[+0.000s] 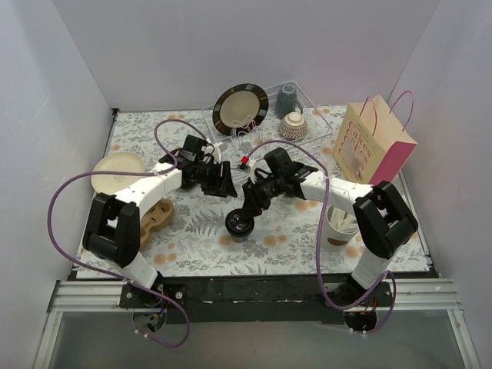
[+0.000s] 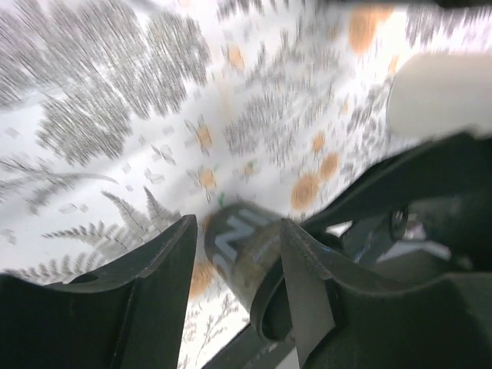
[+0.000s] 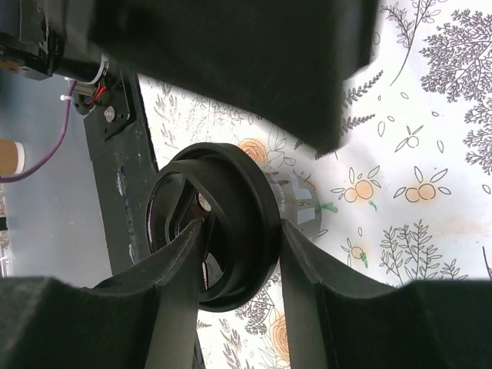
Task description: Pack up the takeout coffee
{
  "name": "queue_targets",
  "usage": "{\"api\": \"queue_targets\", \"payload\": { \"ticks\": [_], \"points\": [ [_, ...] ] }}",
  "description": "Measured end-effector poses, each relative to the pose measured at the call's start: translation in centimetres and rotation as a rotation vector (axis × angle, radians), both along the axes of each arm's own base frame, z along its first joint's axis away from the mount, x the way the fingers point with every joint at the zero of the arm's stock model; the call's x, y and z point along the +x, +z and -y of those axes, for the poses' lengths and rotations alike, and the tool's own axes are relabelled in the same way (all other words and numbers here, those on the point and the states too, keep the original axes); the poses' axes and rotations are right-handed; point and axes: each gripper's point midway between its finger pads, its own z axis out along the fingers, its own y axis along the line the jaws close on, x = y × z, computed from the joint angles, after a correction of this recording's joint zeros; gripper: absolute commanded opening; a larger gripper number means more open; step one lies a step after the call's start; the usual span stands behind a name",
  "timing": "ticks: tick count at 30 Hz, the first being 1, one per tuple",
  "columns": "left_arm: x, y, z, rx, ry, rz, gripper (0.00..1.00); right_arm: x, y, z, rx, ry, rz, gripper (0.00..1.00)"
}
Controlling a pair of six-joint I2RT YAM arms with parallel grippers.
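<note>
We see the right claw point(image 3: 240, 231) clamped on the rim of a round black plastic lid point(image 3: 255, 184), with one finger point(image 3: 181, 269) inside the ring and the other outside it. The lid sits at the mouth of a small black disposable paper cup point(image 3: 298, 204) with pale lettering. This cup lies directly at the claw's fingertips, over the leaf-printed surface point(image 1: 200, 246); we cannot tell whether it rests there. The left claw point(image 2: 237, 224) stands apart and grips nothing, and we view the same cup through its gap, beyond the tips. From above, the left claw is near the right claw, to its left and behind it, not touching. A white paper cup of wooden stirrers point(image 1: 338, 224) stands to the right of the right claw. A cream-and-pink paper bag point(image 1: 375, 142) stands farther right and behind.
</note>
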Motion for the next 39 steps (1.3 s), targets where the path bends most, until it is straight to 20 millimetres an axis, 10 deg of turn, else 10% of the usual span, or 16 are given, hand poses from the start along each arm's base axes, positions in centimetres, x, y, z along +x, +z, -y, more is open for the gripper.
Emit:
{"api": "queue_targets", "payload": {
  "ticks": [7,20,39],
  "points": [
    [3.2,3.1,-0.5,-0.008,0.101,0.073,0.47,0.0,0.1,0.1,0.0,-0.02,0.012,0.15],
    [-6.9,2.1,-0.7,-0.17,-0.014,-0.063,0.52,0.3,0.3,0.0,-0.032,-0.019,0.045,0.18],
    [-7.5,-0.5,-0.5,-0.097,-0.019,-0.123,0.49,0.7,0.4,0.0,-0.046,-0.006,0.08,0.25]
  ]
}}
